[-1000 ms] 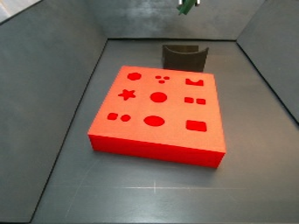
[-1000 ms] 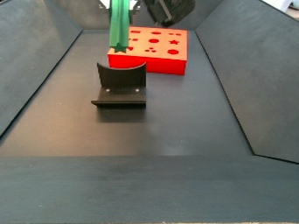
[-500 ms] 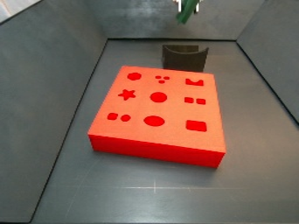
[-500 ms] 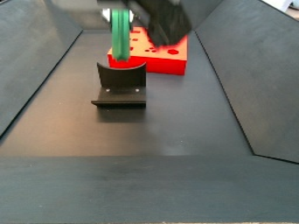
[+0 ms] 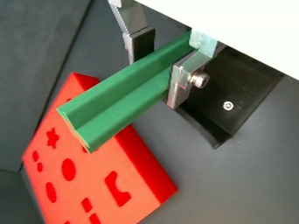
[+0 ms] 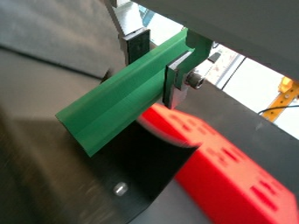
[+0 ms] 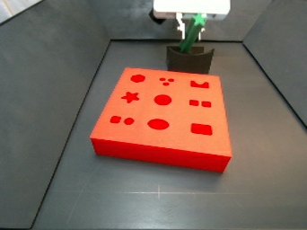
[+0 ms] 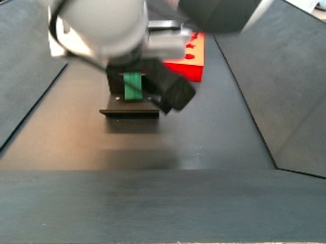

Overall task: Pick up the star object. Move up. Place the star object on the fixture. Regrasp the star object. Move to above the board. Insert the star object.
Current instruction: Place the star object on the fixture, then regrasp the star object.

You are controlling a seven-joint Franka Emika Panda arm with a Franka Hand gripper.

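- Hand (image 5: 163, 66) pinching the star object (image 5: 122, 96) between its silver fingers (image 5: 181, 83), hanging low over the fixture (image 7: 189, 59).
- Board (image 7: 162, 112) lying near the fixture.

We counted one end effector (image 5: 162, 63), down over the fixture at the far end of the floor and closed on one star object (image 5: 119, 97), the only green peg in sight. There was one fixture (image 7: 189, 59) and one board (image 7: 163, 116). In a side view we counted thirteen holes in the board's top: one star, one crown, two small squares, one larger rounded square, one oval, and seven roundish holes, some of them set in close pairs.
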